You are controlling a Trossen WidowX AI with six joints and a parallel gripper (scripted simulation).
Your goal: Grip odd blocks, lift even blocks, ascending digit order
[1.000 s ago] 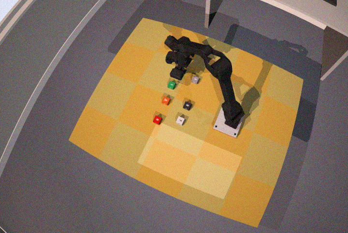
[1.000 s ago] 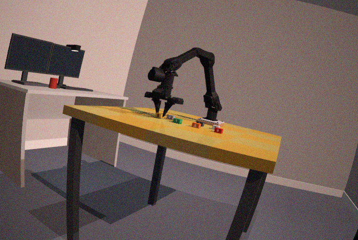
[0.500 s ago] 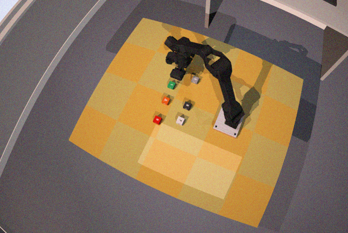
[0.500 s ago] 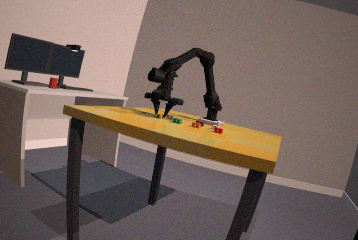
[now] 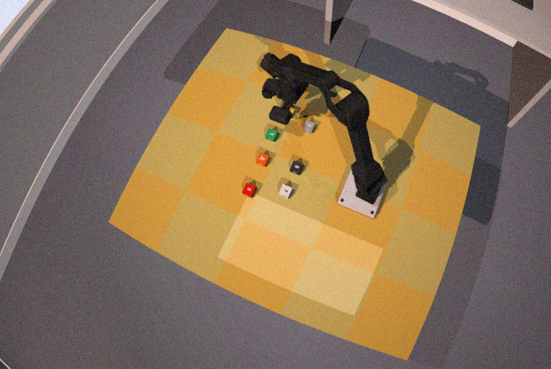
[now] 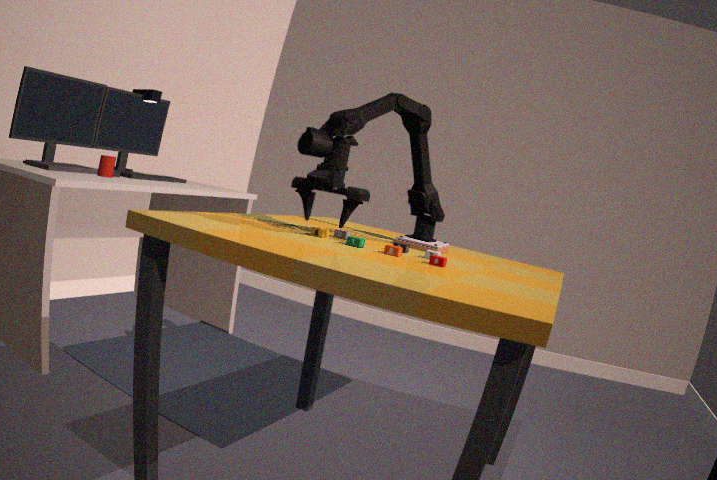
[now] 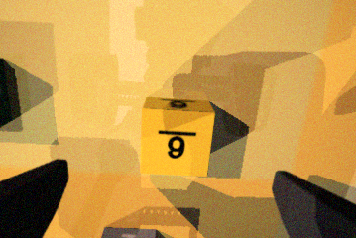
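The yellow block (image 5: 292, 111) (image 6: 320, 232) (image 7: 177, 142) lies below the open end effector (image 6: 324, 223) (image 7: 173, 175)

The open end effector (image 6: 324, 224) hangs above the yellow block (image 6: 320, 232).

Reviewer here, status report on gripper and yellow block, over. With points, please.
Gripper (image 6: 324, 223) (image 7: 173, 175) open, raised above table. Yellow block (image 6: 320, 232) (image 7: 177, 141) on tabletop, ungripped. Nothing seen between fingers and block.

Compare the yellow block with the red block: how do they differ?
The yellow block has black printing; the red block has pale printing.
The yellow block lies near the open gripper; the red block lies well away from it.
Both are small blocks resting on the checkered table.
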